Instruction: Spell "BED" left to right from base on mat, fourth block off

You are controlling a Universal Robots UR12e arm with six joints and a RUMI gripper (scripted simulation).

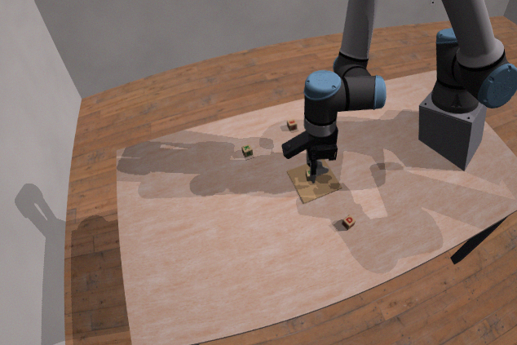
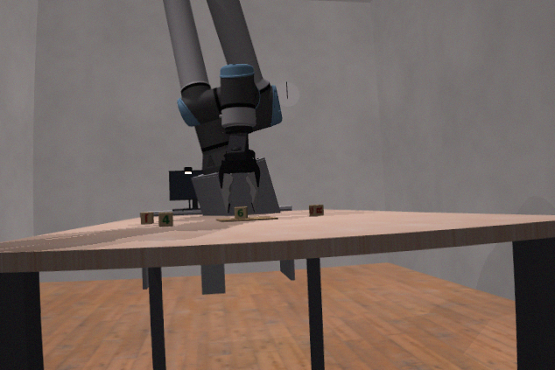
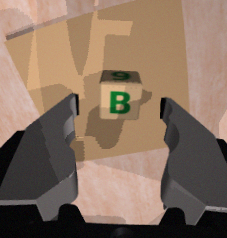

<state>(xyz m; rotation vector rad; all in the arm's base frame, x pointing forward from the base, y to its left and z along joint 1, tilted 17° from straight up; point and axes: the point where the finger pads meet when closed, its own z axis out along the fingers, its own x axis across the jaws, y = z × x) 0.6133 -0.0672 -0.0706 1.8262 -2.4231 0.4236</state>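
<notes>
Grey arm [image 1: 355,11], blue joint caps

Seen from above: gripper [image 1: 312,169] hanging fingers-down over the tan mat [image 1: 323,188], with a small block [image 1: 308,173] on the mat right at the fingertips. Off the mat on the pale bench [image 1: 209,249]: a green-lettered block [image 1: 247,150], a red-lettered block [image 1: 292,124] beyond it, and a D block [image 1: 348,221] on the near side. Grey pedestal [image 1: 442,140] carrying the arm at the bench's right.
</notes>
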